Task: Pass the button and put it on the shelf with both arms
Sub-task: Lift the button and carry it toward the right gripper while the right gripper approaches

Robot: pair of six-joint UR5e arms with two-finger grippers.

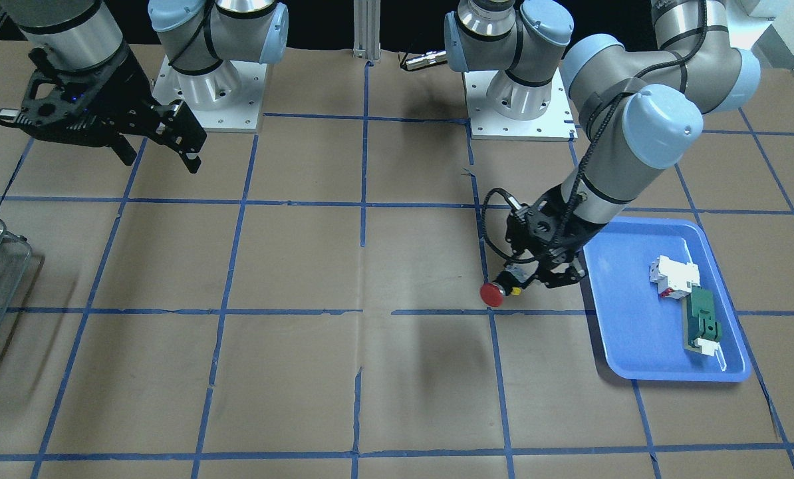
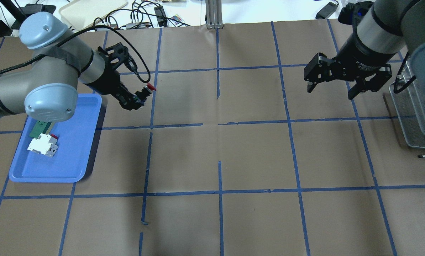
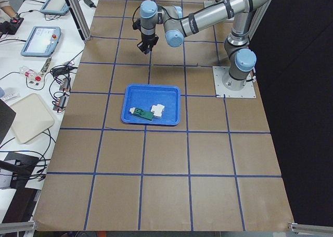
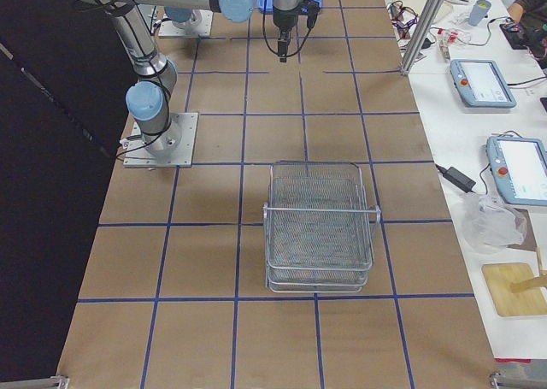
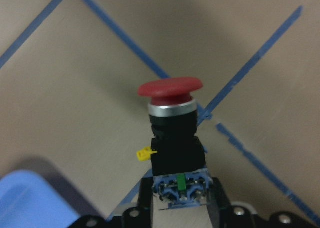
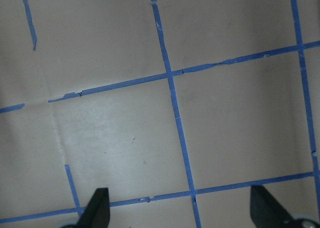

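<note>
The button [image 5: 171, 118], with its red mushroom cap, black body and blue rear block, is held by my left gripper [image 2: 137, 97], which is shut on its rear end. The cap [image 1: 492, 293] points away from the gripper, above the table just beside the blue tray. It also shows in the overhead view [image 2: 149, 88]. My right gripper [image 2: 330, 91] is open and empty, hovering above the table near the shelf [image 2: 417, 117], a wire tiered rack at the table's end. In the right wrist view the gripper [image 6: 180, 203] shows only bare table between its spread fingertips [image 6: 97, 203].
A blue tray [image 1: 636, 332] by the left arm holds a white-and-red block [image 1: 673, 276] and a flat green-and-white part [image 1: 701, 322]. The shelf [image 4: 318, 226] stands on the robot's right side. Brown paper with blue tape lines covers the table.
</note>
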